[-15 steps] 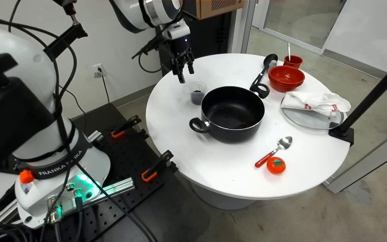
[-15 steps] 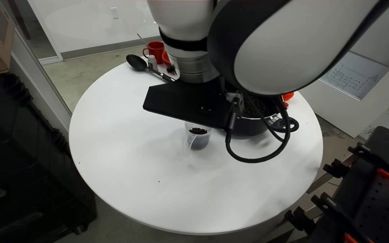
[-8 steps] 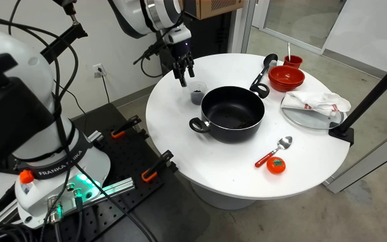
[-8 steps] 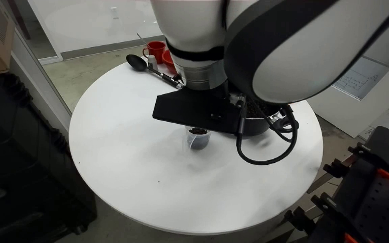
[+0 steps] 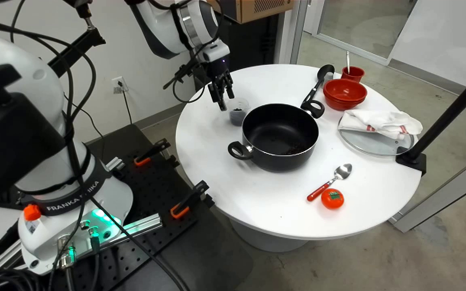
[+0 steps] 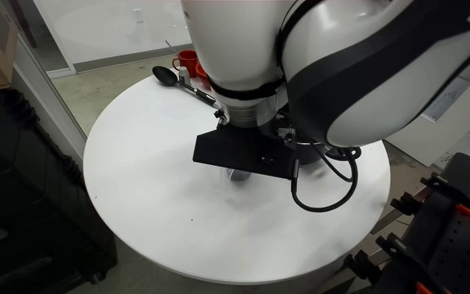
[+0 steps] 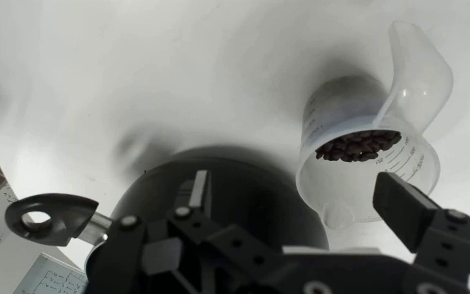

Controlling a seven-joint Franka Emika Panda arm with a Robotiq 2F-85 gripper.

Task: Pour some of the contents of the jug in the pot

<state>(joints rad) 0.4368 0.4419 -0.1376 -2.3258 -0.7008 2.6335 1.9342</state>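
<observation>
During the last second the robot arm [image 6: 235,49] had moved down toward the jug [image 7: 353,120], while jug and pot [image 5: 279,161] had stayed put on the white tabletop [image 5: 253,202]. The jaws stood wide and gripped nothing. The jug, of see-through plastic, stood upright just beside the pot, its dark beans [image 7: 359,145] well below the rim; whether jug and pot touched could not be told.

The step in hand was probably lining up to grasp the jug, and poor alignment looked like the chief danger. In the wrist view one finger [image 7: 406,212] overlapped the jug's mouth and the other lay across the pot, leaving the jug off to one side of the gap. Lowered straight from there, one finger could catch the rim and tip the jug, scattering beans; the other could knock the pot or jam between the two. A hold taken too near the top might bend the plastic and let the jug swing or slip, since its load sat low. In an exterior view a cable [image 6: 320,209] looped down near the pot's handle [image 6: 333,154], and a sideways move might snag it and drag the pot along.
</observation>
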